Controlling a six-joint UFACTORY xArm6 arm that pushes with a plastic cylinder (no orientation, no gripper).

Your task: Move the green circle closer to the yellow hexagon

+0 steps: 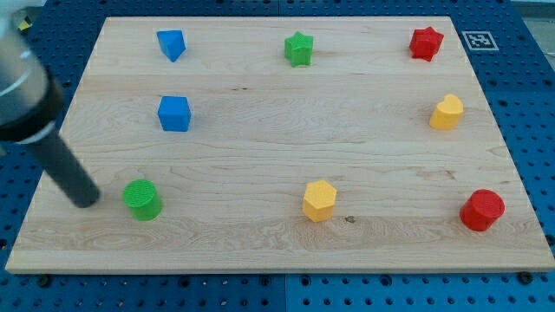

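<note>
The green circle [141,198] sits near the view's bottom left of the wooden board [277,147]. The yellow hexagon [319,200] sits at the bottom centre, well to the right of the green circle. My tip [87,201] rests on the board just left of the green circle, with a small gap between them. The dark rod slants up to the view's upper left.
A blue cube [174,113] and a blue triangular block [172,43] are at the upper left. A green star [299,48] is at the top centre, a red star [426,42] at the top right. A yellow block [447,112] and a red circle [482,210] are on the right.
</note>
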